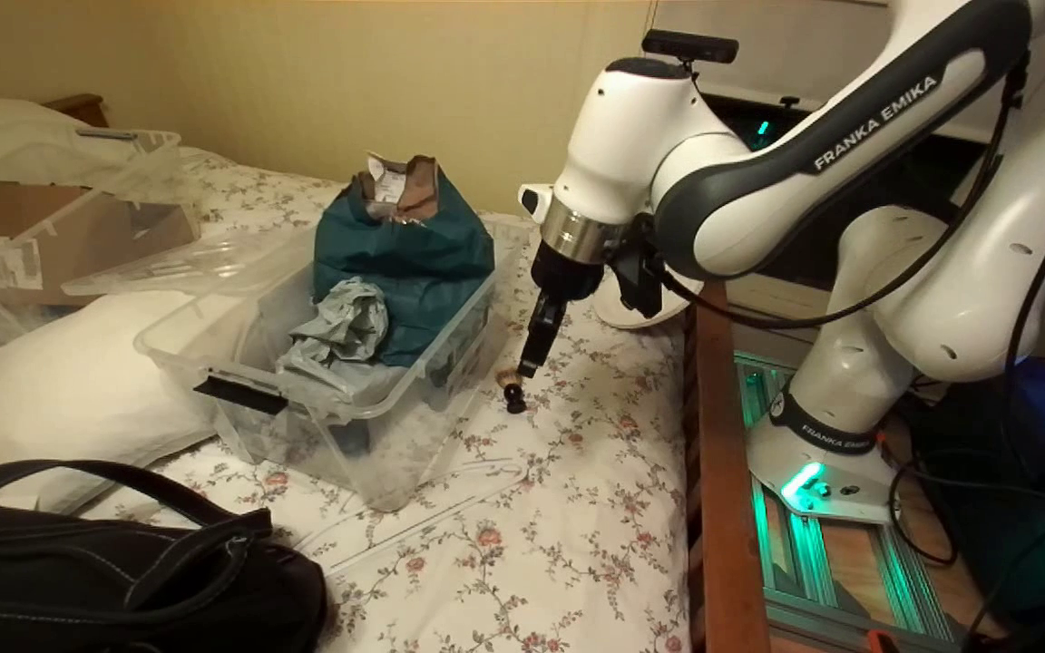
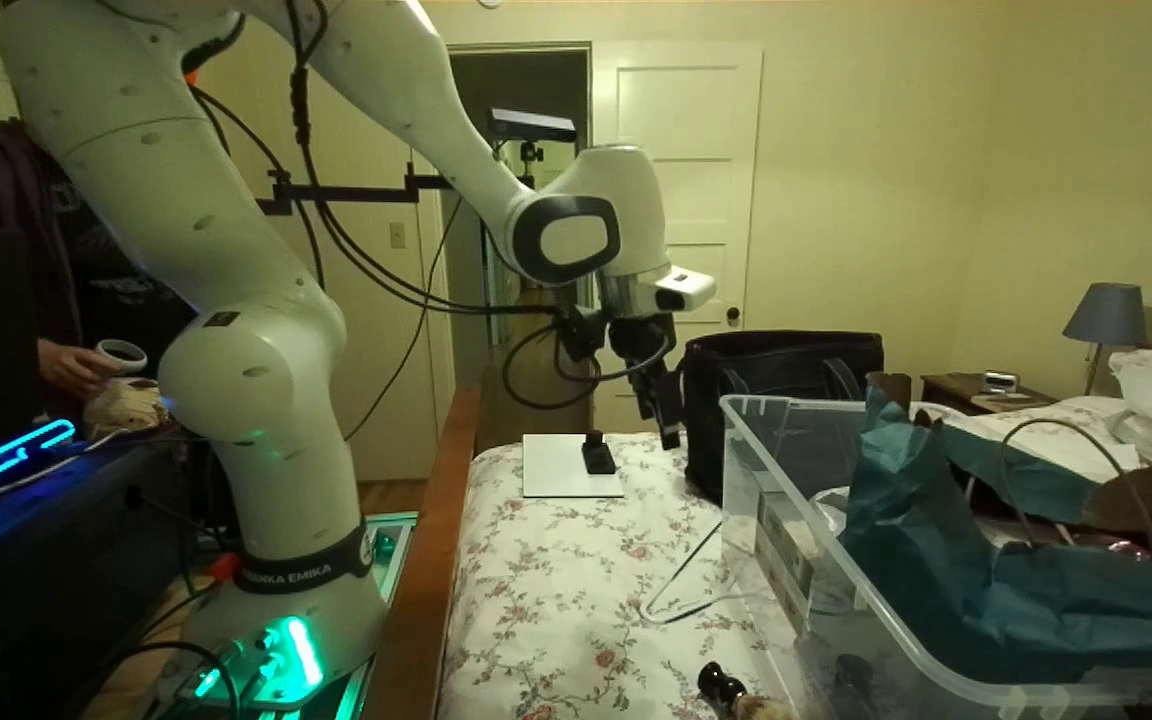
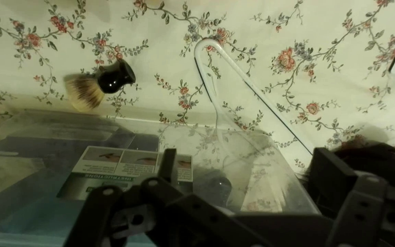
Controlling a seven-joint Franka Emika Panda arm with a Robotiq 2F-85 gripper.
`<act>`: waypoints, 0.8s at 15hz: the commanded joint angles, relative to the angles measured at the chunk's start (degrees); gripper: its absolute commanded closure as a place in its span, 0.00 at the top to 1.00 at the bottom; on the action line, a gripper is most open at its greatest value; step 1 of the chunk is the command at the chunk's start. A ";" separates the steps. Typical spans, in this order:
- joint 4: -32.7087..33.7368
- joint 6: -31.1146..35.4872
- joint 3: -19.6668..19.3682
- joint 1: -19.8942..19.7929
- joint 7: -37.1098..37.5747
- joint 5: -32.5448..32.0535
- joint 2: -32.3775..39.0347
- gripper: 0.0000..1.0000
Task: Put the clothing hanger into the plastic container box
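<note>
The clothing hanger (image 1: 423,528), a thin pale wire shape, lies flat on the flowered bedspread by a corner of the plastic container box (image 1: 432,444). In an exterior view its rounded end (image 2: 651,608) shows left of the clear box wall (image 2: 786,470). From the wrist, the hanger (image 3: 233,65) runs down towards the right finger, partly seen through the box (image 3: 297,175). My gripper (image 3: 250,161) is wide open, holding nothing. It (image 2: 671,440) hangs in the air above the bed beside the box, apart from the hanger.
A teal paper bag (image 1: 414,281) and crumpled grey plastic (image 1: 341,326) fill the box. A shaving brush (image 3: 98,84) lies alongside it. Close by is a black bag (image 1: 123,562). A white board with a small dark object (image 2: 598,455) rests on the bed. A wooden rail (image 1: 713,453) edges it.
</note>
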 commanded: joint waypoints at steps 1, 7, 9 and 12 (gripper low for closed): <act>0.01 5.50 0.32 0.30 -0.46 -0.36 7.92 1.00; 0.17 4.53 0.20 0.35 0.11 -0.12 7.99 1.00; 0.38 6.23 0.21 -0.07 0.07 -0.83 9.44 1.00; 0.07 11.50 -0.92 0.47 -2.41 1.06 16.12 1.00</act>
